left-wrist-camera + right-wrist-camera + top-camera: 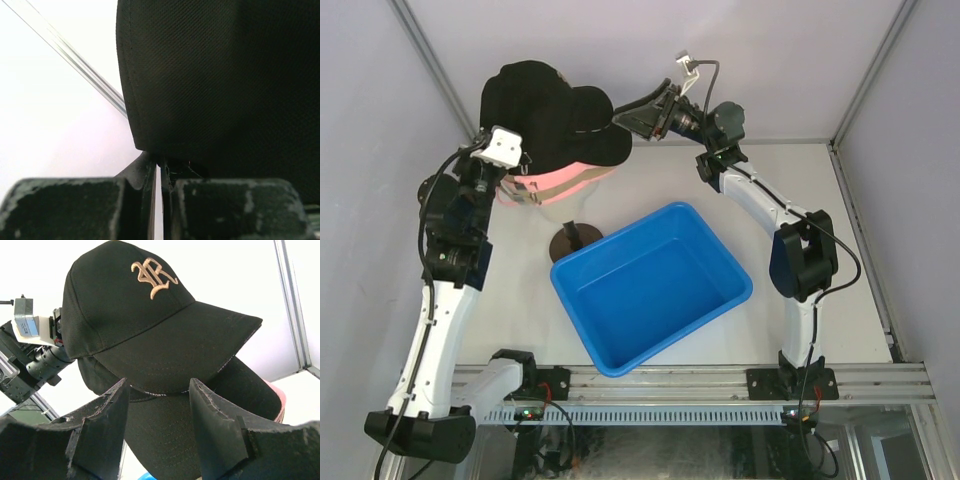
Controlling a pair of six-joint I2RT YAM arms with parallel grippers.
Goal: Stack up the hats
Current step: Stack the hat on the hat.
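The hats sit stacked at the back left. A black hat (545,105) with a tan embroidered logo (152,277) is on top. A second black hat (200,425) lies under it, with pink (565,178) and tan (555,192) hats at the bottom. My left gripper (523,162) is at the left edge of the stack. In the left wrist view its jaws (159,164) are nearly together, and the black fabric (220,80) touches their tips; a pinch cannot be made out. My right gripper (628,118) stands open just in front of the black brims (159,385), holding nothing.
A blue plastic bin (715,262) stands in the middle of the table, empty inside. The brown round base (575,238) of the mannequin head shows below the stack, beside the bin's back left corner. Grey walls close in the back and both sides.
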